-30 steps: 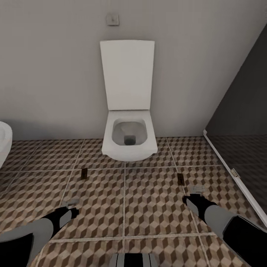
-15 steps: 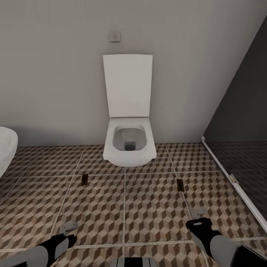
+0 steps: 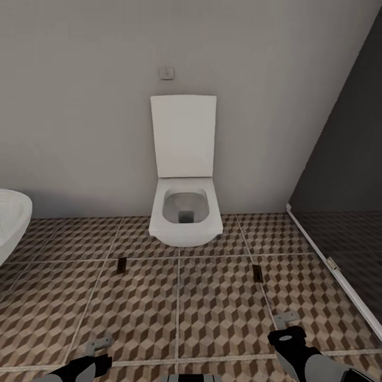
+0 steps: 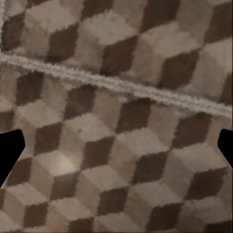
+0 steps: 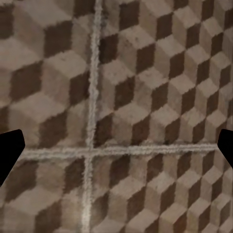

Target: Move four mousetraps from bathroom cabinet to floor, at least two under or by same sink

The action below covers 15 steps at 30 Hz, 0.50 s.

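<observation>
Both sets of jaws stand wide apart with nothing between them: in each wrist view the dark fingertips sit at the far edges, and between them there is only the cube-patterned brown, beige and grey tiled bathroom floor. The left gripper and the right gripper hang low over the tiles at the bottom of the head view, pale fingers pointing forward and down, black wrists and grey forearms running back toward the trunk on either side.

Out ahead, two small flat dark rectangular mousetraps lie on the tiles: the left mousetrap and the right mousetrap, well apart, either side of the white wall-hung toilet bowl with its lid raised. The rounded white sink edge pokes in at the left. A dark glass shower screen closes off the right.

By my read, two traps are down and neither is close to that sink. With both grippers empty, the sensible step is to head for the cabinet for the remaining two, keeping the arms tucked low and clear of the laid traps, then set those right by the sink.
</observation>
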Tool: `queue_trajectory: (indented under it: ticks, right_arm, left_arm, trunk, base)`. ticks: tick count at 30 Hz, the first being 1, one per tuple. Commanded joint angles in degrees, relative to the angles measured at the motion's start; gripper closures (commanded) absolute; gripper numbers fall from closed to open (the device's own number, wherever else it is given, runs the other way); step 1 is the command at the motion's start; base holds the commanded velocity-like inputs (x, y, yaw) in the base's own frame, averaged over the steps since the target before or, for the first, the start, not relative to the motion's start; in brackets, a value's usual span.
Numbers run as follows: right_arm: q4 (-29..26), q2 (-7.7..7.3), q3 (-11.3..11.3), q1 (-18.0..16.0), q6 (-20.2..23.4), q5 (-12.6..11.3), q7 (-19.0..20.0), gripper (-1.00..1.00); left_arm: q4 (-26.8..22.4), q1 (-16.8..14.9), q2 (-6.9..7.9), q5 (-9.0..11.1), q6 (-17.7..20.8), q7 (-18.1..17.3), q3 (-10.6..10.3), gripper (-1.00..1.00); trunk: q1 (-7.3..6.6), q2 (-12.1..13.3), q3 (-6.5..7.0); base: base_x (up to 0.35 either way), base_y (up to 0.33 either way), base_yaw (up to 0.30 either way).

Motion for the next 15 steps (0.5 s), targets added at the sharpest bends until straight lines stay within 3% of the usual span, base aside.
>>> queue_trajectory:
  ticks: [1, 15]
  right_arm:
    - [-0.14, -0.03, 0.5, 0.08, 0.14, -0.49, -0.24, -1.0]
    - [-0.14, -0.02, 0.52, 0.46, 0.02, -0.03, -0.24, -1.0]
  left_arm:
    - [-0.32, 0.05, 0.02, 0.25, 0.11, 0.16, -0.37, -1.0]
    - [-0.46, 0.35, -0.09, 0.23, 0.07, -0.89, -0.37, -1.0]
  trunk:
    - [-0.03, 0.0, 0.19]
    - [-0.4, 0.19, 3.29]
  base:
    - [0.0, 0.0, 0.0]
    - [0.0, 0.0, 0.0]
